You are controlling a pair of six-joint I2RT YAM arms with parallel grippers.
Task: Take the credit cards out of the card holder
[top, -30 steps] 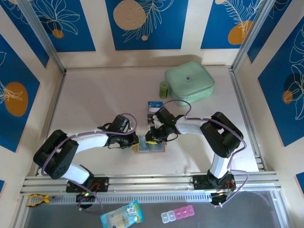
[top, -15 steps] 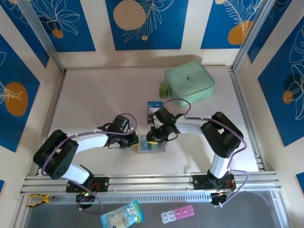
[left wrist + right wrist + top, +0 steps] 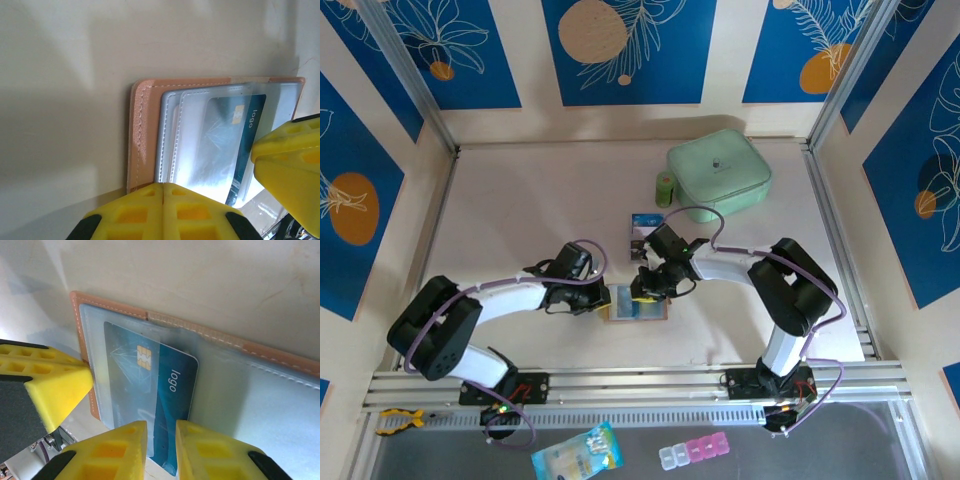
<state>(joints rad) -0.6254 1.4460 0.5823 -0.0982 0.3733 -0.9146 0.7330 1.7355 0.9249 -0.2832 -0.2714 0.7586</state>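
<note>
Closed left hand (image 3: 162, 195) pins card holder (image 3: 142, 135) to tabletop (image 3: 75, 75); right hand (image 3: 161, 450), narrowly parted, apparently presses credit card (image 3: 150, 380) to slide it out.

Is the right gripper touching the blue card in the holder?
Cannot tell. In the right wrist view the right gripper straddles the near edge of the blue card, jaws slightly apart, but its fingers hide any contact.

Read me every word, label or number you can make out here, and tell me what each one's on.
"logo": on the blue credit card tucked in the card holder.
Loose card and printed packet: print too small to read.
</note>
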